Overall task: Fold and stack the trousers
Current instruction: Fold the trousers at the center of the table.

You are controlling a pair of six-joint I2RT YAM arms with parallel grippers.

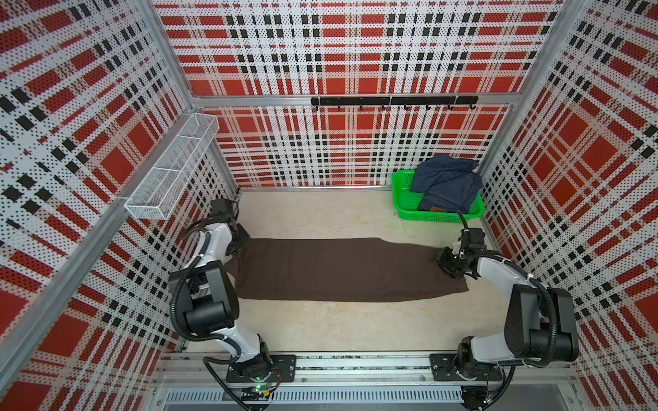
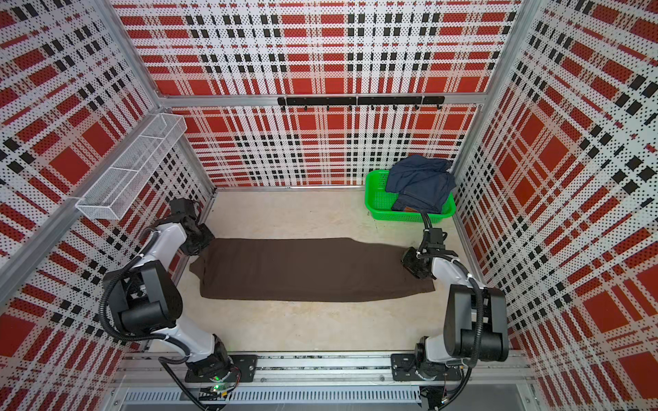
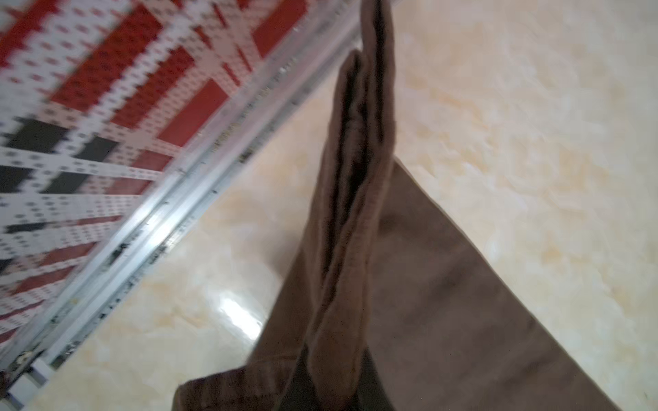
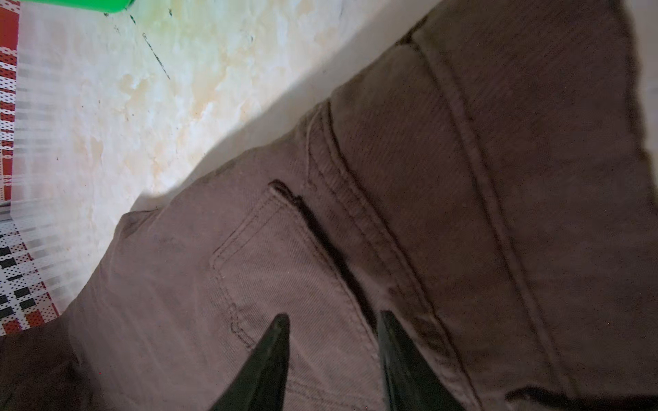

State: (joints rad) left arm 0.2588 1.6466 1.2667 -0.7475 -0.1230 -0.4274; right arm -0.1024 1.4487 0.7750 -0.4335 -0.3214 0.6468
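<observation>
While left tool (image 1: pixel 240 245) clamps the hems of the long dark brown cloth trousers (image 1: pixel 341 270), frame left, presumably to fold them over, right tool (image 4: pixel 334 318) hangs half-spread, empty, over the waist.

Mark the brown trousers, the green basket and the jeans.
trousers (image 1: pixel 338 270): in a top view, middle of the flat brown cloth.
green basket (image 1: pixel 427 216): in a top view, its near wall.
jeans (image 1: pixel 447 179): in a top view, middle of the blue pile.
</observation>
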